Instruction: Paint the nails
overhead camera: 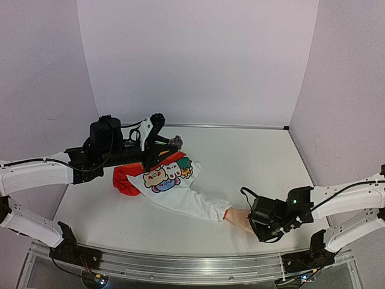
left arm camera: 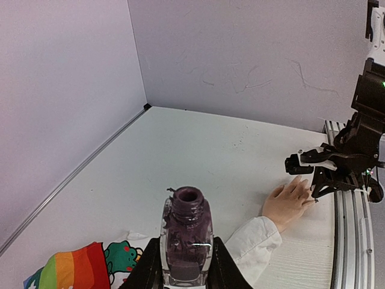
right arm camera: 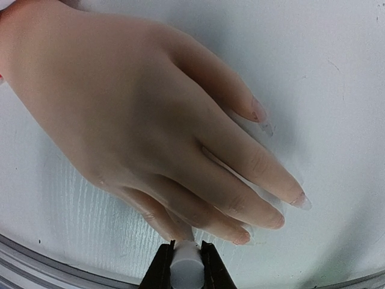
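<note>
The pale mannequin hand (right arm camera: 132,114) lies flat on the table, fingers spread, in a white sleeve (overhead camera: 192,201). Its visible nails (right arm camera: 259,111) look pale; none shows dark. The hand also shows in the top view (overhead camera: 239,220) and the left wrist view (left arm camera: 289,205). My right gripper (right arm camera: 186,265) is shut on a pale cylindrical cap (right arm camera: 186,270), held just above the little finger, whose nail is hidden. My left gripper (left arm camera: 187,262) is shut on an open clear bottle of dark purple polish (left arm camera: 187,238), held upright above the garment at the far left (overhead camera: 175,142).
A white child's garment with cartoon prints and a red-rainbow part (overhead camera: 162,177) lies mid-table, its sleeve running to the hand. A metal rail (overhead camera: 180,265) runs along the near edge close to the hand. Purple walls enclose the table.
</note>
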You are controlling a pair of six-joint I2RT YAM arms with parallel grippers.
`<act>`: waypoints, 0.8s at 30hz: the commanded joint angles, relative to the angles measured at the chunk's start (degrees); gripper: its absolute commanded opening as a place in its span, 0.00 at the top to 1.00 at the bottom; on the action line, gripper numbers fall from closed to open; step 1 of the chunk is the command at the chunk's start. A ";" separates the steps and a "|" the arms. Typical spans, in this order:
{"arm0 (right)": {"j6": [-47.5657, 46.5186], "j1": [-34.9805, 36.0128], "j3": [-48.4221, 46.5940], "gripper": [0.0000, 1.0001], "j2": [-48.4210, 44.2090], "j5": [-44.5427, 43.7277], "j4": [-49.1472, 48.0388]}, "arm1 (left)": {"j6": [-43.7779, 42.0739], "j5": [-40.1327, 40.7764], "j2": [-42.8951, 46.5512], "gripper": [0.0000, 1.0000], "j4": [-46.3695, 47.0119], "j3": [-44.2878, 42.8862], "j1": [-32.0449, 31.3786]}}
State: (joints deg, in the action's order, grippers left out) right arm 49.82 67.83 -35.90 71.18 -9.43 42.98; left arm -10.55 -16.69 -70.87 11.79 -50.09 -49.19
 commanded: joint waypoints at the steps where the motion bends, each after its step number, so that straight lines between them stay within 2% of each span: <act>1: 0.82 0.33 -0.74 1.00 0.43 -1.74 1.37 | -0.18 0.39 2.13 1.00 1.30 -0.12 -0.12; 24: -4.12 0.46 -1.55 1.00 0.56 0.94 -0.49 | -0.26 0.43 2.29 1.00 1.48 0.05 -0.13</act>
State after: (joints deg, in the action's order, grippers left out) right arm 46.30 67.83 -35.90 71.68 -8.00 42.89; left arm -10.55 -16.69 -70.47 11.81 -49.78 -49.19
